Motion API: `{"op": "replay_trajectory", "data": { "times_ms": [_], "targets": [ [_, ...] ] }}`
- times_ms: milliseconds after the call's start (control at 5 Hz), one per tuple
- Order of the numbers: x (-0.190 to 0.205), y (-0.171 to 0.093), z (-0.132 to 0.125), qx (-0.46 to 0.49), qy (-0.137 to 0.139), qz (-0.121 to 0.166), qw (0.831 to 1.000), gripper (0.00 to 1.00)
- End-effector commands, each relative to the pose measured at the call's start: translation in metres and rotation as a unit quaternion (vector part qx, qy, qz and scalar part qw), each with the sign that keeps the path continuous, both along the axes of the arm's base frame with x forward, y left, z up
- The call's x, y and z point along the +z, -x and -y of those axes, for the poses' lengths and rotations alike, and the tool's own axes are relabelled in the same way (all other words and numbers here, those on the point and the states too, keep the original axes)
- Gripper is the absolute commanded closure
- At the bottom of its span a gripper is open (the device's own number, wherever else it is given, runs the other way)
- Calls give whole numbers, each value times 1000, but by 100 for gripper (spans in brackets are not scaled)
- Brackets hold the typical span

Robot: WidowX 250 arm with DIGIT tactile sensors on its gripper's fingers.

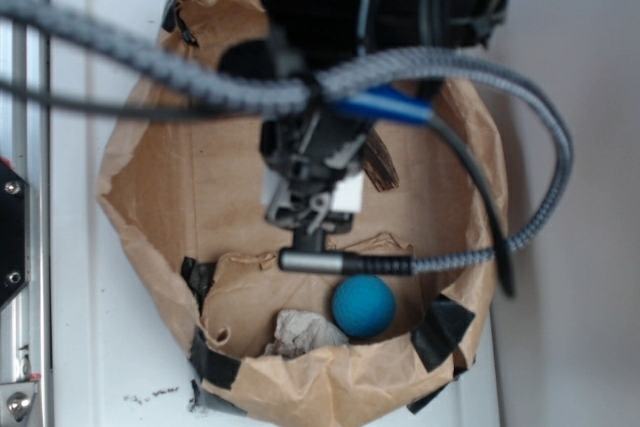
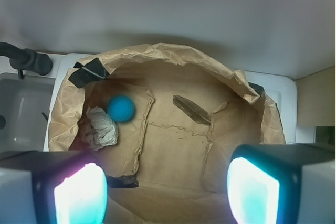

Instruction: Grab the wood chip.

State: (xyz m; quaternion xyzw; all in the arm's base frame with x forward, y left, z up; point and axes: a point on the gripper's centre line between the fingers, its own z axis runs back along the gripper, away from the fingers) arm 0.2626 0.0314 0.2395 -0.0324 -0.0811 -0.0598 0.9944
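Hovering above the brown paper liner (image 2: 173, 61), the gripper (image 2: 168, 192) is seen from the wrist view with its jaws spread wide and nothing held between them; the two glowing fingertips (image 2: 79, 198) sit at the bottom corners of the picture, well apart from one another. The wood chip (image 2: 191, 109) is found lying flat on the paper floor, a dark streaky sliver set at a slant, near the far wall of the liner and slightly toward the right side of it. No contact with the chip is made by the gripper. In the exterior view the chip (image 1: 381, 162) is only partly shown, tucked just beside the black arm body (image 1: 310, 162), which covers much of the middle of the liner (image 1: 170, 187).

Over at the liner's other side, a blue ball (image 2: 121, 108) is seen resting on the paper, and a pale crumpled lump (image 2: 101, 127) lies just beside it, touching or nearly so. Both are kept well apart from the chip, with a torn seam in the paper running between them. Black tape (image 2: 87, 73) is noted at the liner's rim. A grey braided cable (image 1: 540, 137) is looped across the exterior view, and the white surface (image 1: 100, 367) under the liner is visible along the edges.
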Motion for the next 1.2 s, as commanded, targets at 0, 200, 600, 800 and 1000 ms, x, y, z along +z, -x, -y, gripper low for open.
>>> {"op": "replay_trajectory", "data": {
  "times_ms": [0, 200, 600, 800, 1000],
  "targets": [
    [-31, -12, -9, -113, -38, 2, 993, 0],
    [-64, -13, -7, -216, -60, -8, 974, 0],
    [-109, -16, -16, -276, -64, -50, 958, 0],
    [-129, -33, -21, -274, -67, -60, 957, 0],
    [-144, -41, -26, -282, -70, -71, 954, 0]
  ]
}}
